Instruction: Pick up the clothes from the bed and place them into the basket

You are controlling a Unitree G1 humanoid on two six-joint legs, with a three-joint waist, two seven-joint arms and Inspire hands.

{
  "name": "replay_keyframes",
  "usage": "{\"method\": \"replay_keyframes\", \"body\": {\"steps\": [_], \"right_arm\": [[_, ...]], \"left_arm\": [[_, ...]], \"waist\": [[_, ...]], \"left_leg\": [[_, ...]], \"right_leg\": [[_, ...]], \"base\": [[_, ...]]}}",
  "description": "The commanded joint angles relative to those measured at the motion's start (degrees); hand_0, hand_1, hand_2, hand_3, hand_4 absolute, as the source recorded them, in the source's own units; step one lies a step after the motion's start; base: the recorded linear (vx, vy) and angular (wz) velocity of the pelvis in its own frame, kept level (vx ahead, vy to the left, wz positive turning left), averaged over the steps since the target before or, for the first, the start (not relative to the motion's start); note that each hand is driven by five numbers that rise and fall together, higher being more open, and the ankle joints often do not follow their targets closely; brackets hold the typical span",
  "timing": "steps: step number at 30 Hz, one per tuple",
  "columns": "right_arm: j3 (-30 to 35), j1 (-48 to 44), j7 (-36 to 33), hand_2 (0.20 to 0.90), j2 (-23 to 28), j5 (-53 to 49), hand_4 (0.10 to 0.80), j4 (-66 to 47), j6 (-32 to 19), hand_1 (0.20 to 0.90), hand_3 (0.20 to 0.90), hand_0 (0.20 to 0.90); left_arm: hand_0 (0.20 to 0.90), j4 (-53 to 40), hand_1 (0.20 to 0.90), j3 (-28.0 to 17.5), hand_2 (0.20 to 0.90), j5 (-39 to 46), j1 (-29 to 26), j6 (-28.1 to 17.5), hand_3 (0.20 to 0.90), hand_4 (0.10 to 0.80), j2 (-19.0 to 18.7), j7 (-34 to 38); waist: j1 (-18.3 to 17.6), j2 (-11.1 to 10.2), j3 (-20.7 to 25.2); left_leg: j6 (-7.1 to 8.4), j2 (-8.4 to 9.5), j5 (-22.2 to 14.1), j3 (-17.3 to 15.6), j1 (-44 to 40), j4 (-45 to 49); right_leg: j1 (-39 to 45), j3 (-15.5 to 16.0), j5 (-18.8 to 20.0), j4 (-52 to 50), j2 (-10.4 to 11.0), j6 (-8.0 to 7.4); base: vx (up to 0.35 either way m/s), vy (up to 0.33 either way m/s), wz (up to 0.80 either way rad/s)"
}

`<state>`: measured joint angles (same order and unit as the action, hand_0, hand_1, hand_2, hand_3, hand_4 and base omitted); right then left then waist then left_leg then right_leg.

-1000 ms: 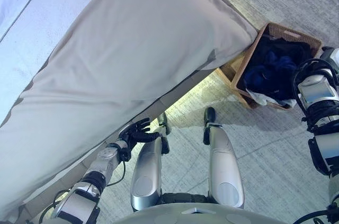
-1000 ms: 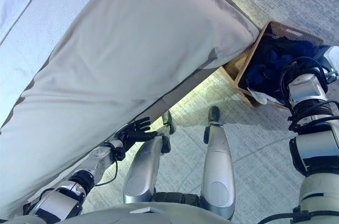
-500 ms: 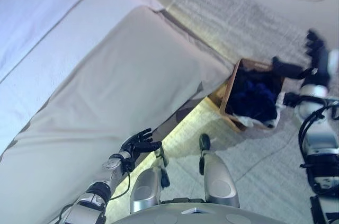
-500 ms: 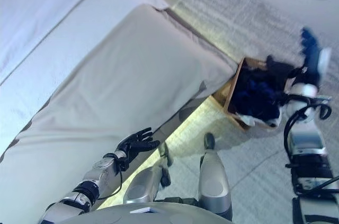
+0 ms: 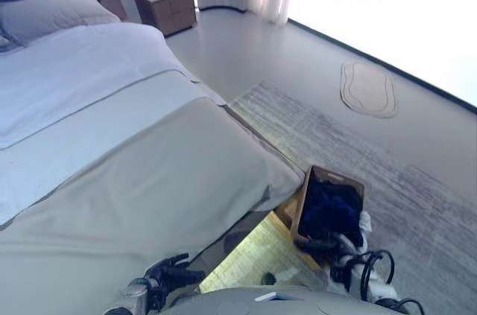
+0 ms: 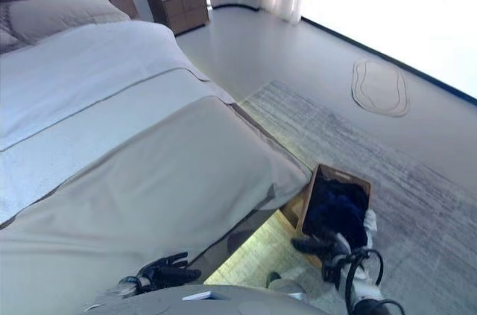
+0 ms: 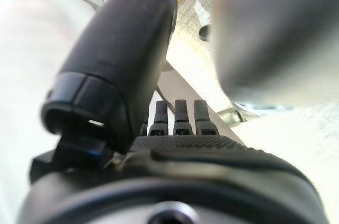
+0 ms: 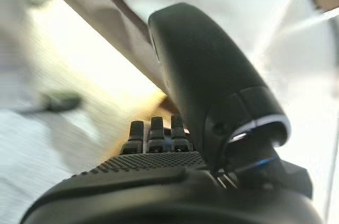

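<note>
Bed (image 6: 149, 173): no clothes visible on cover | Clothes (image 6: 337, 211): dark heap in basket (image 6: 311, 188) on floor at bed corner | Left hand (image 6: 165, 270): fingers spread, empty | Right hand (image 6: 317, 246): fingers extended, empty, beside basket | Advice: scan bed before reaching

The big bed (image 5: 112, 129) fills my left side. A beige cover (image 5: 149, 203) lies flat on its near part, and a white sheet (image 5: 67, 77) lies farther back. A grey pillow (image 5: 52, 13) sits at the far end by the headboard. The floor (image 5: 298, 62) is on my right. A grey rug (image 5: 373, 158) lies on it, the basket (image 5: 302, 207) with dark clothes (image 5: 332, 207) stands on the rug beside the bed's corner, and a small mat (image 5: 367, 89) lies farther off.
</note>
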<state>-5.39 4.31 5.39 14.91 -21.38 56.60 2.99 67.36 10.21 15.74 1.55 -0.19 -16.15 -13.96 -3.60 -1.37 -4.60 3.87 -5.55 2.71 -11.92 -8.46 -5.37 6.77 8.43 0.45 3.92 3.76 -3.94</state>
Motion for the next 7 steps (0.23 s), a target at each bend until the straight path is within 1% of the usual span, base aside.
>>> {"method": "replay_keyframes", "body": {"steps": [1,5,7], "right_arm": [[0.08,-5.19,0.02,0.9,1.98,3.6,0.8,1.83,-7.96,0.9,0.9,0.9],[0.28,-5.59,0.31,0.9,1.68,3.59,0.8,5.36,-6.74,0.9,0.9,0.9],[1.03,-5.43,0.66,0.9,1.23,2.94,0.8,8.43,-6.9,0.9,0.9,0.9]], "left_arm": [[0.9,2.6,0.9,-1.77,0.9,-1.05,-2.79,-1.99,0.9,0.8,-0.62,-1.07],[0.9,2.42,0.9,-2.21,0.9,0.43,-2.86,-2.2,0.9,0.8,-0.45,-0.54],[0.9,2.12,0.9,-2.6,0.9,0.8,-2.66,-2.76,0.9,0.8,-0.23,-0.62]], "waist": [[1.4,0.72,-0.11],[1.95,1.06,0.2],[2.25,1.32,0.4]], "left_leg": [[-4.19,5.16,-6.99,-0.27,-0.01,1.11],[-4.39,5.54,-7.03,0.55,-0.33,1.0],[-4.46,5.67,-7.02,1.08,-0.34,1.04]], "right_leg": [[-1.35,3.22,-1.97,-2.55,-0.04,-0.08],[-0.61,3.59,-2.15,-2.25,-0.28,0.09],[-0.44,3.74,-2.56,-2.59,-0.46,0.28]], "base": [[-0.001,0.032,0.09],[0.03,0.01,0.06],[0.02,0.002,0.06]]}}
